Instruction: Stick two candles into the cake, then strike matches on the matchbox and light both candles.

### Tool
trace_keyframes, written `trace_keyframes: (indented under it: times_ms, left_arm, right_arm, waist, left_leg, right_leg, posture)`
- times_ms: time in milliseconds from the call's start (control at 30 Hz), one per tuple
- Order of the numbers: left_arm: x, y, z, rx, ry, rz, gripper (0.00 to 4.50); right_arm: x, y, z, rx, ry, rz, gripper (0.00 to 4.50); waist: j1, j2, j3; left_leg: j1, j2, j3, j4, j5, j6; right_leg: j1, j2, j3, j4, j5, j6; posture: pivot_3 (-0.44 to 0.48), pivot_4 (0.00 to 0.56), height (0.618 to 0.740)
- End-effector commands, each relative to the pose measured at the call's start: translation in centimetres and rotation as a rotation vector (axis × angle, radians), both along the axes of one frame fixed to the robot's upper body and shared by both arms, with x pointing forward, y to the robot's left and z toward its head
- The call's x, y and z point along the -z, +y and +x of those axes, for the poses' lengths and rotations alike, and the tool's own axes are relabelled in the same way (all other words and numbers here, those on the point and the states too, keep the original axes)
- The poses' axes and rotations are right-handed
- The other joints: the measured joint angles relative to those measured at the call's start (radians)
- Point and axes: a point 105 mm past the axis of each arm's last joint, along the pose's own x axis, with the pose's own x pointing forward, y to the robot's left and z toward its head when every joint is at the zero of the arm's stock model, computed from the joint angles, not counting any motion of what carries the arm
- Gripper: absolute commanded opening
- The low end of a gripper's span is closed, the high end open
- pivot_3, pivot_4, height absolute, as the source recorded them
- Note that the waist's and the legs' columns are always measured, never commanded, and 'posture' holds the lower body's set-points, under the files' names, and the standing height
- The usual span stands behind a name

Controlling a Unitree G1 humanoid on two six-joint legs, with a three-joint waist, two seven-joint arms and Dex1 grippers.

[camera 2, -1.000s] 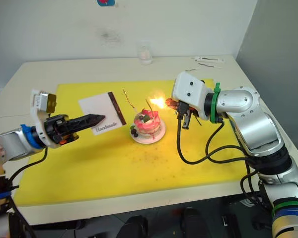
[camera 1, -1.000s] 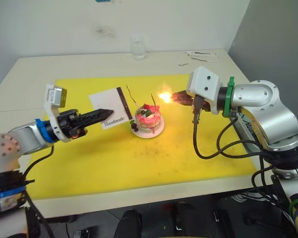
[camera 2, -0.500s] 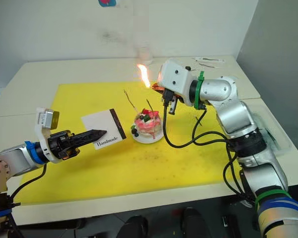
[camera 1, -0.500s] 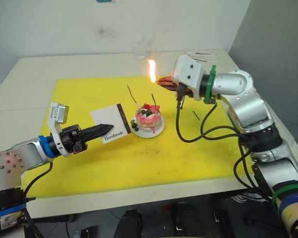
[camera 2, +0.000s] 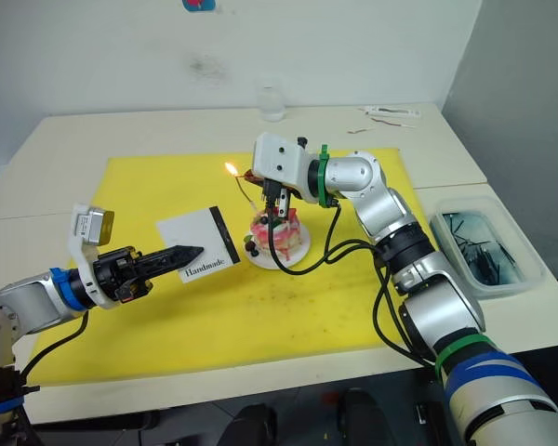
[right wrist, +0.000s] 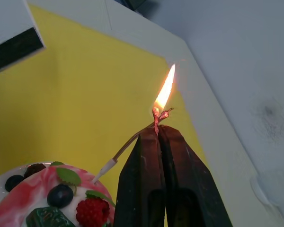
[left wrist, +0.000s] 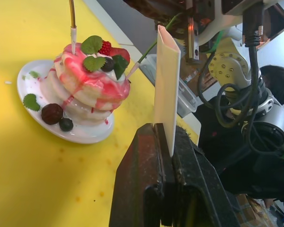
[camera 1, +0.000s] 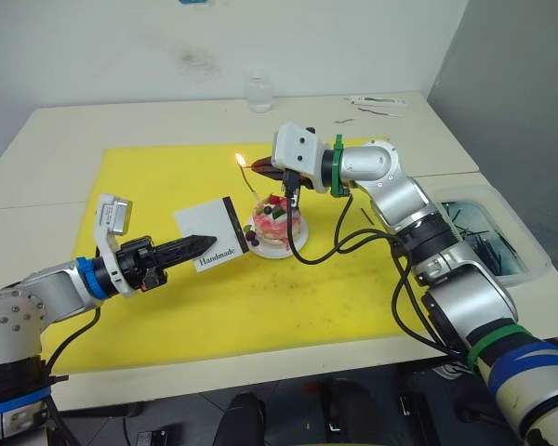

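The cake (camera 1: 277,224) sits on its white plate on the yellow mat (camera 1: 167,307). Two thin candles stand in it: one (camera 1: 251,188) leans up to the left, and a greenish one (left wrist: 149,51) is beside it. My right gripper (right wrist: 157,130) is shut on a short burning match (right wrist: 157,116) whose flame (camera 1: 239,160) is right at the leaning candle's (right wrist: 128,149) top end. Whether that candle burns cannot be told. Left of the cake, my left gripper (camera 1: 205,244) is shut on the white matchbox (camera 1: 212,232), held upright with its black strip toward the cake.
A clear glass (camera 1: 258,94) stands at the table's back edge, with small packets (camera 1: 377,100) at the back right. A clear bin (camera 1: 488,243) of dark sticks sits right of the table, beyond the right arm.
My right gripper has swung left with the burning match, from right of the cake to the leaning candle's tip, and the flame has shrunk. The left gripper still holds the matchbox.
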Motion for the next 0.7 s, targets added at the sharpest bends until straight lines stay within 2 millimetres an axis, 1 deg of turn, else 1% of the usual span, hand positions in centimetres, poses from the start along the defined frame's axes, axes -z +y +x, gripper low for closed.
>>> trace_keyframes:
  times_ms: [33, 167, 467, 700]
  left_arm:
    - [-1.3, 0.1, -0.5, -0.003, -0.055, 0.007, 0.0]
    - [-1.3, 0.1, -0.7, -0.011, -0.054, 0.01, 0.0]
    - [-1.4, -0.1, -0.6, -0.011, -0.054, 0.016, 0.0]
    - [-1.4, -0.2, -0.8, -0.007, -0.052, 0.016, 0.0]
  right_arm:
    - [-2.3, 0.4, 0.3, -0.007, -0.06, 0.053, 0.02]
    - [-2.2, 0.5, 0.7, -0.001, -0.059, 0.052, 0.02]
    - [-2.1, 1.4, 1.0, -0.003, -0.08, 0.032, 0.02]
    - [-2.2, 1.5, 1.4, 0.014, -0.098, 0.03, 0.02]
  waist:
    - [-0.001, 0.0, 0.0]
    - [-0.002, 0.0, 0.0]
    - [-0.004, 0.0, 0.0]
    - [-0.004, 0.0, 0.0]
  left_leg:
    - [0.0, 0.0, 0.0, 0.0, 0.0, 0.0]
    - [0.0, 0.0, 0.0, 0.0, 0.0, 0.0]
    - [0.0, 0.0, 0.0, 0.0, 0.0, 0.0]
    - [0.0, 0.0, 0.0, 0.0, 0.0, 0.0]
  right_leg:
    - [0.0, 0.0, 0.0, 0.0, 0.0, 0.0]
    - [0.0, 0.0, 0.0, 0.0, 0.0, 0.0]
    - [0.0, 0.0, 0.0, 0.0, 0.0, 0.0]
    - [0.0, 0.0, 0.0, 0.0, 0.0, 0.0]
  posture:
    - [0.0, 0.15, 0.74]
    - [0.0, 0.15, 0.74]
    - [0.0, 0.15, 0.74]
    - [0.0, 0.15, 0.74]
